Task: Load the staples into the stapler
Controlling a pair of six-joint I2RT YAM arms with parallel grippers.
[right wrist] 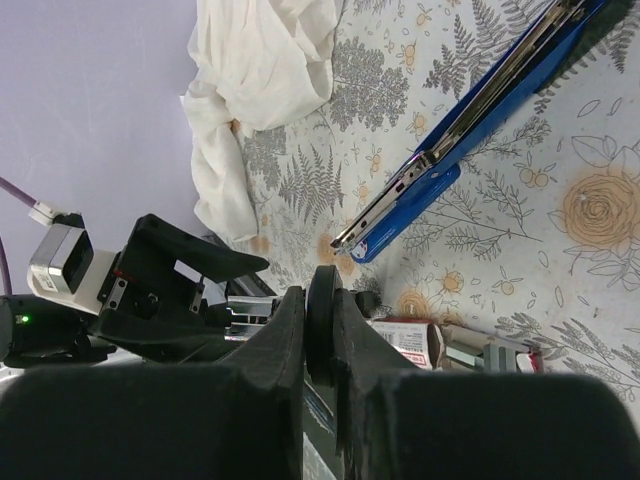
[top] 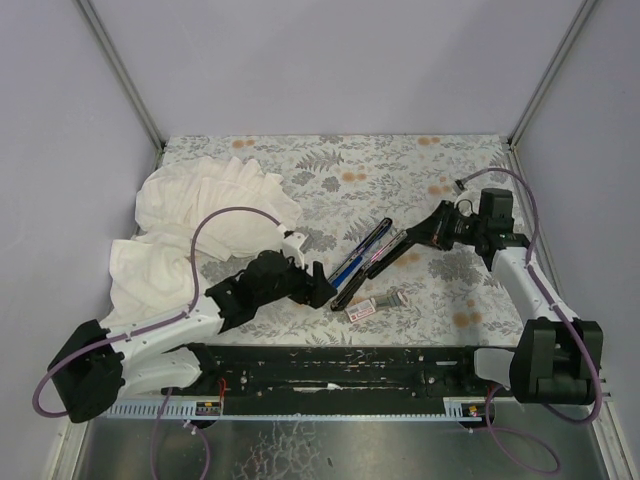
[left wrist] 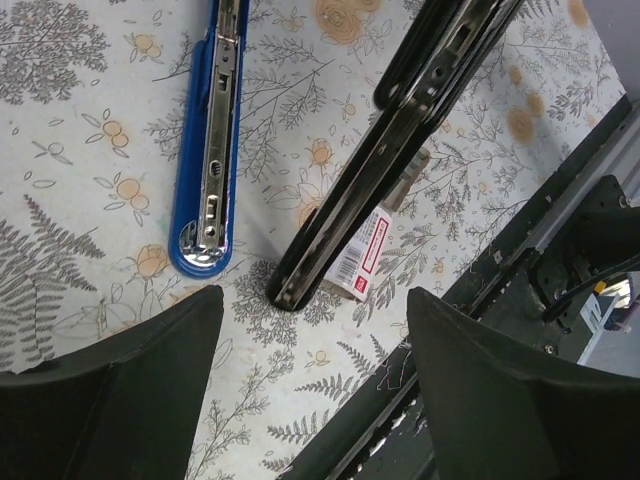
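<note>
Blue plastic and bright metal make up one stapler [top: 358, 254], which lies hinged wide open in the middle of the table. Its blue base [left wrist: 205, 160] rests flat and carries a shiny steel channel [left wrist: 222, 110] along its length. A separate glossy black stapler angles away to the right, the free tip low beside the base.

The right gripper [right wrist: 320, 300] has its fingers pressed together on the thin edge of that black stapler, at its far right end. The left gripper [left wrist: 315, 300] hovers at the near left end of the blue stapler with its broad matte black fingers [left wrist: 120, 400] spread wide and nothing between them.

A small white cardboard box [left wrist: 362, 255] with a red label lies just near of the black stapler. A short silvery-grey strip of staples [top: 393, 299] lies just right of it.

The table covering [top: 400, 170] is smooth, printed with grey ferns and orange flowers. A crumpled white cloth [top: 200, 215] is heaped at the far left. Pale lilac-grey walls [top: 330, 60] enclose the table, edged by aluminium struts [top: 120, 70], and a black rail [top: 330, 365] runs along the near edge.
</note>
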